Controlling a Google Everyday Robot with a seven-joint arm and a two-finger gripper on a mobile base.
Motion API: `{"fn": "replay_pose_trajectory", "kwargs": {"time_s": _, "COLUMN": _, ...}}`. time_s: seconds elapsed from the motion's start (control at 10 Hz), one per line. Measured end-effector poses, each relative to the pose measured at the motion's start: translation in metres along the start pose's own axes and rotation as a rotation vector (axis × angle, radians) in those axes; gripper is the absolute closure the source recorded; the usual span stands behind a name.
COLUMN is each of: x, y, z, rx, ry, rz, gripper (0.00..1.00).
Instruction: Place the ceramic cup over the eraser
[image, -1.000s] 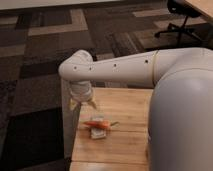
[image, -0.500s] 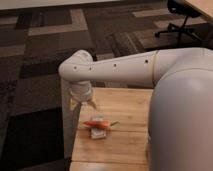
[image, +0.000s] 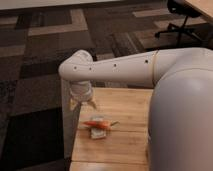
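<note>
The eraser (image: 98, 133) is a small pale block lying on the wooden table (image: 125, 107), near its left side. A thin orange carrot-like thing (image: 99, 123) with a green tip lies across its far edge. My gripper (image: 83, 105) hangs down from the white arm over the table's far left corner, up and left of the eraser and apart from it. Its two tan fingers (image: 73, 104) stand apart with nothing between them. The ceramic cup is not in view.
My white arm (image: 120, 70) stretches from the right across the table's far edge, and my large white body (image: 182, 120) covers the table's right part. Dark patterned carpet (image: 35, 75) lies beyond and to the left. An office chair base (image: 182, 22) stands far right.
</note>
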Motion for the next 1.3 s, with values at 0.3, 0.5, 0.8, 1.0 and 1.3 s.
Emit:
{"fn": "replay_pose_trajectory", "kwargs": {"time_s": 0.3, "x": 0.0, "y": 0.0, "z": 0.0, "rx": 0.0, "ry": 0.0, "rz": 0.0, "gripper": 0.35}}
{"fn": "replay_pose_trajectory", "kwargs": {"time_s": 0.5, "x": 0.0, "y": 0.0, "z": 0.0, "rx": 0.0, "ry": 0.0, "rz": 0.0, "gripper": 0.35}}
{"fn": "replay_pose_trajectory", "kwargs": {"time_s": 0.8, "x": -0.001, "y": -0.032, "z": -0.011, "rx": 0.018, "ry": -0.034, "rz": 0.03, "gripper": 0.35}}
{"fn": "replay_pose_trajectory", "kwargs": {"time_s": 1.0, "x": -0.002, "y": -0.067, "z": -0.016, "rx": 0.007, "ry": -0.067, "rz": 0.06, "gripper": 0.35}}
{"fn": "replay_pose_trajectory", "kwargs": {"time_s": 1.3, "x": -0.006, "y": -0.153, "z": -0.034, "rx": -0.001, "ry": -0.148, "rz": 0.07, "gripper": 0.35}}
